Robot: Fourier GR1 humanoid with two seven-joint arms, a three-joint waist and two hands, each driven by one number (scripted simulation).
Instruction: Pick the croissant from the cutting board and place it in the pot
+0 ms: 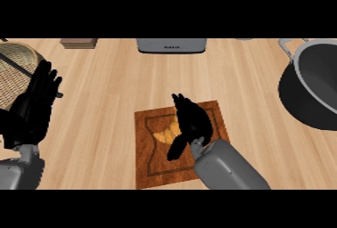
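Croissant (167, 132) half-hidden under my right hand (191, 120), fingers open around it; pot (314, 87) at 2 o'clock, cropped, interior dark; left hand (36, 100) open.

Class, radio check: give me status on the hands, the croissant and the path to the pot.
Right hand over croissant, grip unclear. Croissant on cutting board. Left hand open, resting at left. Pot far right, nothing between.

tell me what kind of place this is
Most likely a kitchen counter: a light wooden countertop carries a brown wooden cutting board with a golden croissant on it, and a large dark grey metal pot stands at the right.
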